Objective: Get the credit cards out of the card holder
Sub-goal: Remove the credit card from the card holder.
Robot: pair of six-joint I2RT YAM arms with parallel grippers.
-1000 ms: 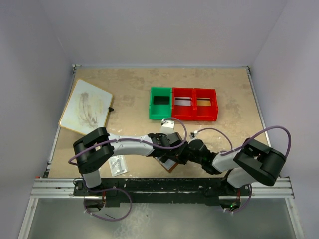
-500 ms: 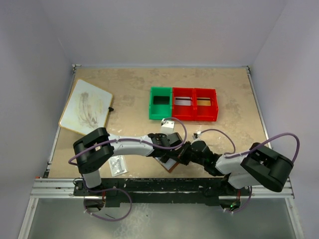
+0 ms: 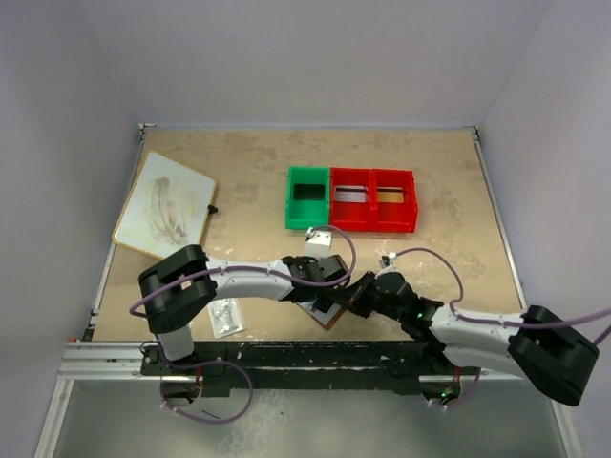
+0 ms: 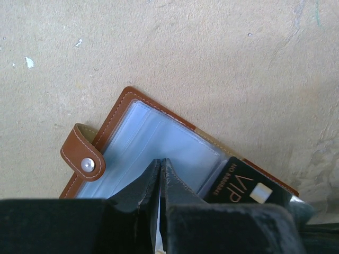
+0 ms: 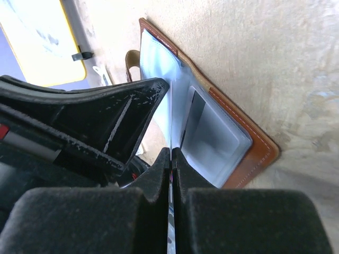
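Tabletop with yellow-edged board upper left, green and red bins centre. Open card holder lower centre, under both sets of fingers: left fingers closed, tips over its pockets; right fingers pinching a thin black card.

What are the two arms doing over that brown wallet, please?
Both arms work on the open card holder lying on the table. The left gripper is shut, pinching one of its clear pocket leaves. The right gripper is shut on a thin black card seen edge-on. The card is being drawn out of the holder.
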